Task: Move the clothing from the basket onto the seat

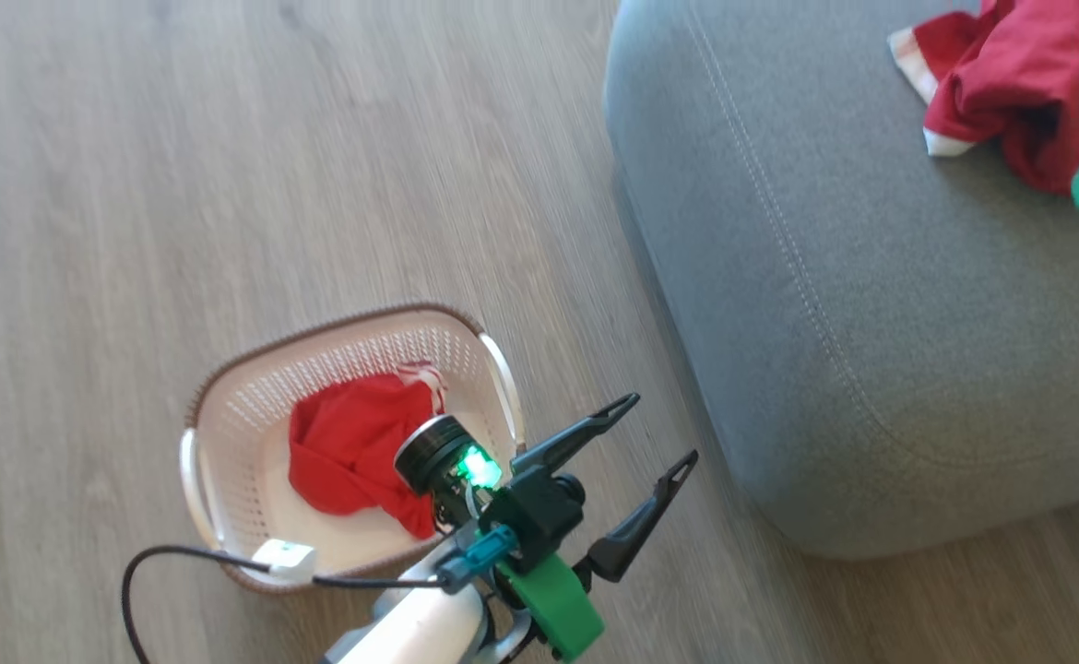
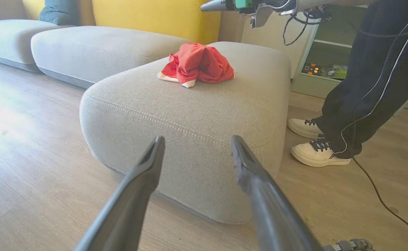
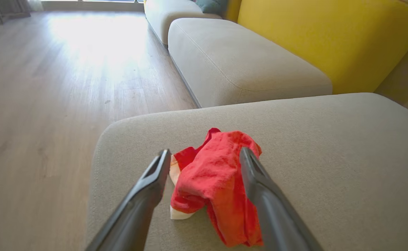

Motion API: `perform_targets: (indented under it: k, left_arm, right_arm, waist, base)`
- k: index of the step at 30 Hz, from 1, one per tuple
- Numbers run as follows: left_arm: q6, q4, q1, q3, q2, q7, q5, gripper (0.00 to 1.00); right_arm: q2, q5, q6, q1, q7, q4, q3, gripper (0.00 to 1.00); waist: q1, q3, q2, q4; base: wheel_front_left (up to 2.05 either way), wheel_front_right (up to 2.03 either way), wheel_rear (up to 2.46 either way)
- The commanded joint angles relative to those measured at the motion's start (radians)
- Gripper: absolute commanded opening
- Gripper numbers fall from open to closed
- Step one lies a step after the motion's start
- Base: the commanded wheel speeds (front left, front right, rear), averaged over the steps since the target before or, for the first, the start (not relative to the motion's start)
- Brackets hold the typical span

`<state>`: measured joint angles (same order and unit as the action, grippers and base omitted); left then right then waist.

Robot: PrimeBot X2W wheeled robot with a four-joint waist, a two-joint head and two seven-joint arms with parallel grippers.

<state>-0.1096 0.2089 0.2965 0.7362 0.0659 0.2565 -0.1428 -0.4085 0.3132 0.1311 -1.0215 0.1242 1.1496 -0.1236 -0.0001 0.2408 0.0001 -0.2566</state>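
One red piece of clothing (image 1: 355,443) lies in the cream basket (image 1: 226,433) on the floor at the lower left. My left gripper (image 1: 665,426) hangs open and empty to the right of the basket, pointing at the grey seat (image 1: 871,304). A second red piece of clothing (image 3: 218,188) lies crumpled on the seat (image 3: 329,167). My right gripper (image 3: 205,152) hovers just above it, open, with the cloth showing between its fingers. In the left wrist view this garment (image 2: 198,62) rests on the seat (image 2: 190,115) beyond my left gripper (image 2: 197,139).
A person's dark trouser legs (image 2: 364,87) and white shoes (image 2: 317,155) stand right beside the seat. A black cable with a white plug (image 1: 286,558) crosses the basket's near rim. More grey cushions (image 3: 242,62) and a yellow backrest (image 3: 329,38) lie beyond, with wooden floor (image 1: 226,184) around.
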Motion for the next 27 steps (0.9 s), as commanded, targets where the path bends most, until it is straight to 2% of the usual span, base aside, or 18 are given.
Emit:
perform_targets:
  k: [1, 5, 8, 11, 13, 17, 18, 23, 27]
  left_arm:
    - [0.007, -0.045, 0.005, -0.043, -0.015, 0.005, -0.012, 1.00]
    - [0.025, -0.082, -0.016, -0.097, -0.015, 0.005, -0.047, 1.00]
    - [0.039, -0.111, -0.031, -0.140, -0.015, 0.005, -0.061, 1.00]
    - [0.066, -0.137, -0.046, -0.194, -0.015, 0.005, -0.069, 1.00]
    - [0.106, -0.141, -0.058, -0.239, -0.016, 0.005, -0.064, 1.00]
    - [0.194, -0.170, -0.075, -0.330, -0.016, 0.005, -0.089, 1.00]
    - [0.194, -0.170, -0.075, -0.330, -0.016, 0.005, -0.089, 1.00]
    - [0.262, -0.198, -0.102, -0.422, -0.016, 0.005, -0.099, 1.00]
    - [0.311, -0.216, -0.126, -0.475, -0.016, 0.005, -0.091, 1.00]
  right_arm:
    - [-0.006, 0.042, 0.000, 0.014, -0.003, -0.078, -0.042, 1.00]
    - [-0.054, 0.173, 0.000, 0.097, 0.014, -0.253, -0.131, 1.00]
    - [-0.096, 0.258, 0.000, 0.170, 0.088, -0.430, -0.186, 1.00]
    - [-0.130, 0.333, 0.000, 0.262, 0.130, -0.632, -0.200, 1.00]
    - [-0.138, 0.349, 0.000, 0.329, 0.136, -0.752, -0.182, 1.00]
    - [-0.098, 0.295, 0.000, 0.470, 0.137, -0.972, -0.112, 1.00]
    - [-0.098, 0.295, 0.000, 0.470, 0.137, -0.972, -0.112, 1.00]
    - [-0.035, 0.248, 0.000, 0.618, 0.137, -1.129, -0.080, 1.00]
    - [0.008, 0.207, 0.000, 0.710, 0.137, -1.177, -0.064, 1.00]
  waist:
    - [0.0001, -0.047, -0.0001, 0.025]
    - [0.0001, -0.087, -0.0001, 0.060]
    - [0.0001, -0.115, -0.0001, 0.098]
    - [0.0001, -0.131, -0.0001, 0.135]
    - [0.0001, -0.140, -0.0001, 0.160]
    - [0.0001, -0.148, -0.0001, 0.202]
    - [0.0001, -0.148, -0.0001, 0.202]
    - [0.0001, -0.156, -0.0001, 0.247]
    - [0.0001, -0.158, -0.0001, 0.270]
  base:
    - [0.00, 0.00, 0.00]
    - [0.00, 0.00, 0.00]
    - [0.00, 0.00, 0.00]
    - [0.00, 0.00, 0.00]
    - [0.00, 0.00, 0.00]
    - [0.00, 0.00, 0.00]
    - [0.00, 0.00, 0.00]
    - [0.00, 0.00, 0.00]
    - [0.00, 0.00, 0.00]
